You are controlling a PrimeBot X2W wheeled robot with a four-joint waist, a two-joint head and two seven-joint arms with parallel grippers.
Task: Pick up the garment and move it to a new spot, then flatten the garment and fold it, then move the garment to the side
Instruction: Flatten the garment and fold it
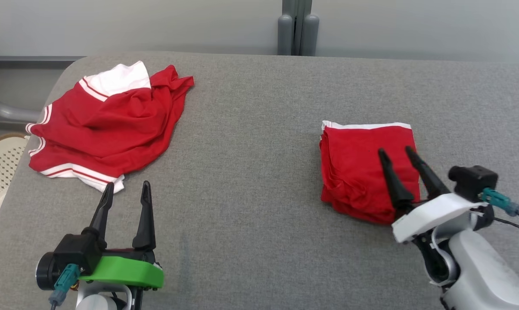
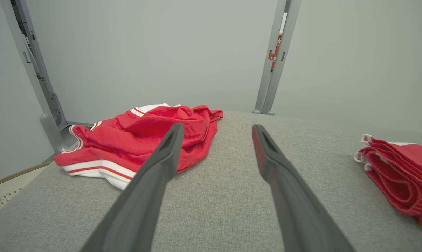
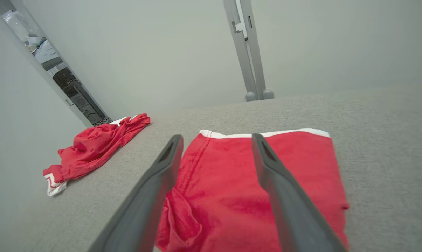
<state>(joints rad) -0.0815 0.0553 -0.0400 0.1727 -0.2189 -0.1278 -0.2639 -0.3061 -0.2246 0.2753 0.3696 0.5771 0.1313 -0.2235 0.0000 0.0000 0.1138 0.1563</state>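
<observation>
We hold our right gripper [image 1: 394, 150] wide above the folded garment [image 1: 358, 150] on the right; left gripper [image 1: 128, 184] wide too, open bench between them.

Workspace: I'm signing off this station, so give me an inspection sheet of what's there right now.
Surface: grey fabric tabletop, rounded corner at far left.
Job's things: folded red garment at right; crumpled red garment at far left.
Clutter: nothing seen.
Hands: left hand open, just short of the crumpled garment; right hand open over the folded garment.
Cables: left wrist cable and right wrist cable, both teal-plugged, off the cloth.
Surroundings: grey post behind the table; beige perforated basket at left.
</observation>
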